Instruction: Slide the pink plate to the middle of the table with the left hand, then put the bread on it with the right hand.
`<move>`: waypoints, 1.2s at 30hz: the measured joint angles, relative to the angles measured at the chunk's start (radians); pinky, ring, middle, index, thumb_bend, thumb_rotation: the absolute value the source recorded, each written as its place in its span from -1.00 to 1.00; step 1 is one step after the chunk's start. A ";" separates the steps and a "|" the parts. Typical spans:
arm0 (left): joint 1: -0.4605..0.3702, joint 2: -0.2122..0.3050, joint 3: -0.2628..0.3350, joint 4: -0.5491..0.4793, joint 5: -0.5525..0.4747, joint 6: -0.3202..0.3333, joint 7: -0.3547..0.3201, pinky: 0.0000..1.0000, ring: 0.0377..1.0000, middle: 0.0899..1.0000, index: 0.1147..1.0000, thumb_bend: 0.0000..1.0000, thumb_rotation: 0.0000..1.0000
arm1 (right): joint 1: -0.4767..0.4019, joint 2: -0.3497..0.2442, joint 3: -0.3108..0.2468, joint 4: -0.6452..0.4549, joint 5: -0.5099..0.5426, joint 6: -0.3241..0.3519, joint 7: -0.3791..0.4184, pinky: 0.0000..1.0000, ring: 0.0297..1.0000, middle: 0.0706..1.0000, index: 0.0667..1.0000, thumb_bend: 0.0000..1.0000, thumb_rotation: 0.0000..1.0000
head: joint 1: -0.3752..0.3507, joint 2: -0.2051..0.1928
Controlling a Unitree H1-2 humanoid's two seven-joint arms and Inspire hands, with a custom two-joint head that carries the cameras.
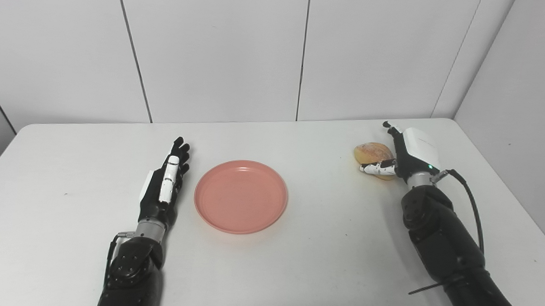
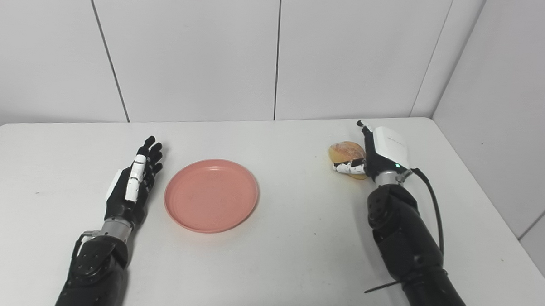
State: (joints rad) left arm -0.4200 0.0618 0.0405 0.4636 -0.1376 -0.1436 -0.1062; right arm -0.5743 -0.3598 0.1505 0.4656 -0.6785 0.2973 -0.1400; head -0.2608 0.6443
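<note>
White table [image 1: 296, 262] with rounded corners, set against a pale panelled wall [image 1: 212, 51]. Pink plate [image 1: 241, 196] flat near the middle, empty, a little left of centre. Golden bread [image 1: 373, 153] toward the far right, well apart from the plate, resting on the tabletop as far as can be told.

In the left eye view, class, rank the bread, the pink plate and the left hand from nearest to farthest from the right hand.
1. bread: touching the right hand, at the table's right.
2. pink plate: mid-table, to its left.
3. left hand: beyond the plate, open beside its left rim.
</note>
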 measured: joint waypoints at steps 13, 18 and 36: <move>0.000 -0.001 0.007 -0.002 -0.013 0.004 -0.002 1.00 0.99 0.94 0.92 -0.10 1.00 | 0.000 0.002 0.012 0.021 0.014 -0.022 -0.050 -0.55 -0.40 -0.12 0.35 0.10 -1.00 | 0.005 0.005; 0.000 -0.001 0.006 -0.002 -0.012 0.004 -0.002 1.00 0.98 0.93 0.90 -0.11 1.00 | 0.002 0.002 0.020 0.026 0.013 -0.026 -0.078 -0.68 -0.58 -0.14 0.23 0.09 -1.00 | 0.008 0.005; 0.001 -0.007 -0.002 -0.004 0.011 0.012 0.012 1.00 0.96 0.92 0.90 -0.12 1.00 | 0.008 0.010 0.013 0.033 0.048 -0.159 -0.223 -0.61 -0.48 -0.13 -0.10 0.05 -1.00 | 0.052 0.000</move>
State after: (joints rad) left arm -0.4194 0.0547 0.0385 0.4597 -0.1270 -0.1315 -0.0941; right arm -0.5667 -0.3502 0.1639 0.4991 -0.6303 0.1378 -0.3632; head -0.2086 0.6443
